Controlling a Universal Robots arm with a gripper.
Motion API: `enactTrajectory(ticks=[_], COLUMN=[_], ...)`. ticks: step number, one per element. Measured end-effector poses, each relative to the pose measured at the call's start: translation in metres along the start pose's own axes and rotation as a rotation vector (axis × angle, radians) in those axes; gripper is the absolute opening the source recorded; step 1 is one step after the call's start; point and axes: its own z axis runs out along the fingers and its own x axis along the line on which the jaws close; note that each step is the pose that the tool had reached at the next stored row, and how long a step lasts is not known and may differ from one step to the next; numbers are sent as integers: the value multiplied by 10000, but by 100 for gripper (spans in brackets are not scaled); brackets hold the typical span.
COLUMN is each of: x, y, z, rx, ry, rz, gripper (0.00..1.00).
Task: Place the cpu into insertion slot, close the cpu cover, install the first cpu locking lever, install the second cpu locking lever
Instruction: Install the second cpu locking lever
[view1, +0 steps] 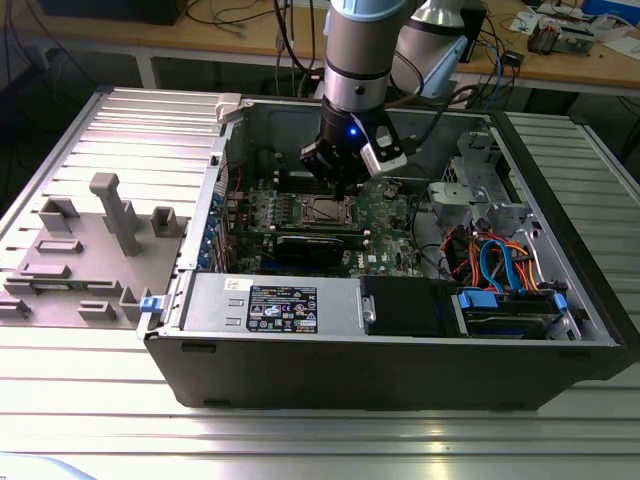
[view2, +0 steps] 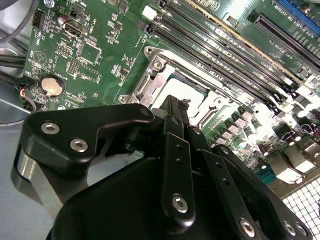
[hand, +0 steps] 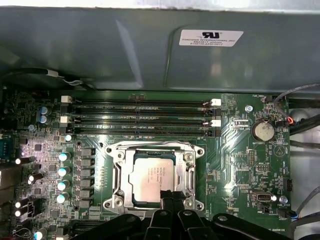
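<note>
The cpu (hand: 150, 175), a pale silver square, lies flat in the insertion slot (hand: 116, 202) on the green motherboard. The cpu cover (hand: 122, 172), a grey metal frame, lies down around it, and the chip shows through its window. My gripper (hand: 168, 196) is shut, and its black tips sit at the socket's edge, over the rim of the cover. In the second wrist view the gripper (view2: 175, 106) points at the cover (view2: 152, 75) and cpu (view2: 186, 85). In the exterior view the gripper (view1: 340, 186) hangs just above the socket (view1: 322, 209). I cannot tell how the locking levers stand.
Memory slots (hand: 140, 112) run beside the socket, towards the case wall (hand: 150, 50). A coin battery (hand: 262, 131) and loose cables (hand: 300, 120) lie to one side. A drive cage with blue and orange cables (view1: 500, 270) is at the exterior view's right. A grey fixture plate (view1: 100, 250) is at its left.
</note>
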Motion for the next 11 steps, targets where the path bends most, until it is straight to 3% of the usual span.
enactTrajectory(ticks=[7,11], x=[0,0], y=[-1,-11], z=[0,5], rx=[-18,145], ry=[0,5], rz=[0,-2], gripper=[11,11])
